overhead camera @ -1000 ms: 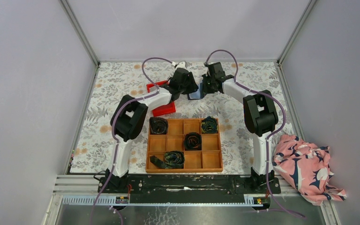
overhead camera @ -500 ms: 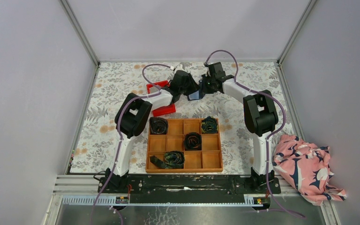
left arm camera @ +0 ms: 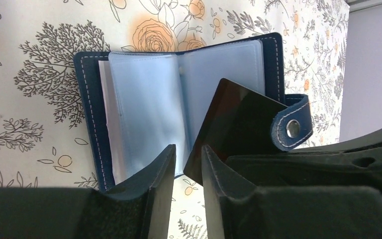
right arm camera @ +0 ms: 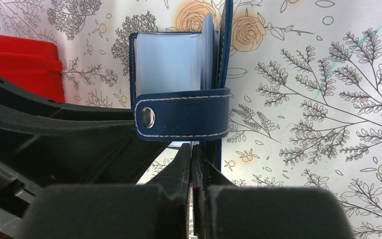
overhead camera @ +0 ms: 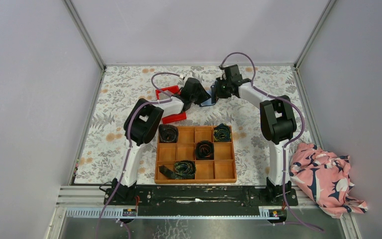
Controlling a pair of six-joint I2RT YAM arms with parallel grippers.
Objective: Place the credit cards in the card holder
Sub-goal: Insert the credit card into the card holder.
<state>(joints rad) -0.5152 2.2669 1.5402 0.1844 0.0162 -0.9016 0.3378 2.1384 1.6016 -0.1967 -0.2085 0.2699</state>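
Observation:
The card holder [overhead camera: 206, 101], a navy wallet, lies open at the far middle of the table between both grippers. Its pale blue pockets [left arm camera: 144, 109] face the left wrist camera, and the edge of a white credit card [left arm camera: 103, 112] shows behind the left pocket. My left gripper [left arm camera: 188, 148] hovers at the wallet's near edge, narrowly open, with part of the wallet and a black card's corner showing in the gap. My right gripper [right arm camera: 191, 146] is shut on a thin black card just below the snap tab [right arm camera: 184, 113]. The black card covers part of the right page.
A red bin [overhead camera: 175, 117] sits just left of the wallet under the left arm, and shows again as a red bin [right arm camera: 20, 55] in the right wrist view. A wooden grid tray [overhead camera: 196, 180] with several rolled dark bundles lies nearer the bases. A pink patterned cloth [overhead camera: 326, 177] lies at the near right.
My left gripper's jaws have narrowed and it has shifted a little nearer, while its elbow swung right. The right gripper stays shut at the wallet.

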